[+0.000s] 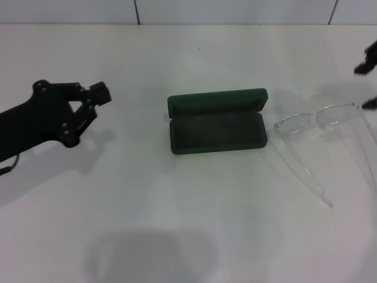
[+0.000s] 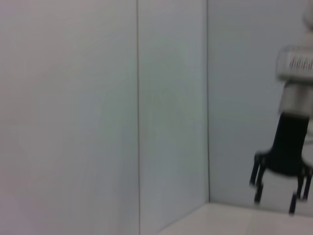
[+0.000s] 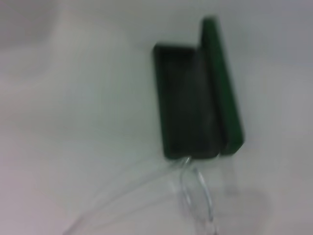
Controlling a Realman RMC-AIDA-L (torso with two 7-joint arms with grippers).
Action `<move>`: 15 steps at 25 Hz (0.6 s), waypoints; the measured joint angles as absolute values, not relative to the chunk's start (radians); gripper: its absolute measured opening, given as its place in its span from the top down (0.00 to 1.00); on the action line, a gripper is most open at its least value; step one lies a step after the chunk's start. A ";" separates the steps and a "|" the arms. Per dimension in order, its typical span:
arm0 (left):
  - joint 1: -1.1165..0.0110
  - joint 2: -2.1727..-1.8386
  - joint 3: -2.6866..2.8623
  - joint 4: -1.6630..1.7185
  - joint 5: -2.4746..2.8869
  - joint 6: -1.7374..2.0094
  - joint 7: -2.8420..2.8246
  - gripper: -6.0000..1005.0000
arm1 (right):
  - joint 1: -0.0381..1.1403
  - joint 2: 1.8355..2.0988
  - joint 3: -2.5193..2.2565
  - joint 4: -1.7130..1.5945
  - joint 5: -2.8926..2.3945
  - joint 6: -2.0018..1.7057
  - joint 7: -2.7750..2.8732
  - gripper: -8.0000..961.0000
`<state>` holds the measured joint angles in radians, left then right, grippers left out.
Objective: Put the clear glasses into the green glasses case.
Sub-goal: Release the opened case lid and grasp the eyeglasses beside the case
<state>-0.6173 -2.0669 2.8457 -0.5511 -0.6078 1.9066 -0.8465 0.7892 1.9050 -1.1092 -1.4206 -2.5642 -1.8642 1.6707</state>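
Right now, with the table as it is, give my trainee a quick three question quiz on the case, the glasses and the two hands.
1. True or false: the green case lies open with nothing inside it.
2. Where do the clear glasses lie?
A. inside the case
B. on the table, next to the case on the robot's right
C. in the left hand
3. Fill in: the glasses' arms are ____ (folded or unfolded).

Key
1. True: the lid stands up behind the dark lining, which is bare.
2. B. The left hand hovers off to the case's left, holding nothing; the right hand shows only at the edge of the head view.
3. Unfolded.
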 joint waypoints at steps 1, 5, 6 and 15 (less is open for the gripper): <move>-0.617 -2.069 2.846 -0.535 -0.615 1.905 -0.836 0.94 | 0.803 1.910 -1.135 -1.393 -2.596 -1.854 1.652 0.36; -0.619 -2.079 2.845 -0.512 -0.634 1.899 -0.805 0.94 | 0.823 1.963 -1.182 -1.311 -2.702 -1.781 1.550 0.37; -0.619 -2.082 2.845 -0.512 -0.639 1.898 -0.803 0.94 | 0.823 1.976 -1.186 -1.301 -2.717 -1.762 1.524 0.37; -0.591 -2.086 2.845 -0.462 -0.643 1.897 -0.754 0.94 | 0.825 2.013 -1.287 -1.210 -2.763 -1.621 1.447 0.41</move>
<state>-0.5909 -2.0862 2.8454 -0.4620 -0.6427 1.8973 -0.7536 0.8251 2.0134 -1.2872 -1.2103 -2.7632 -1.6209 1.4472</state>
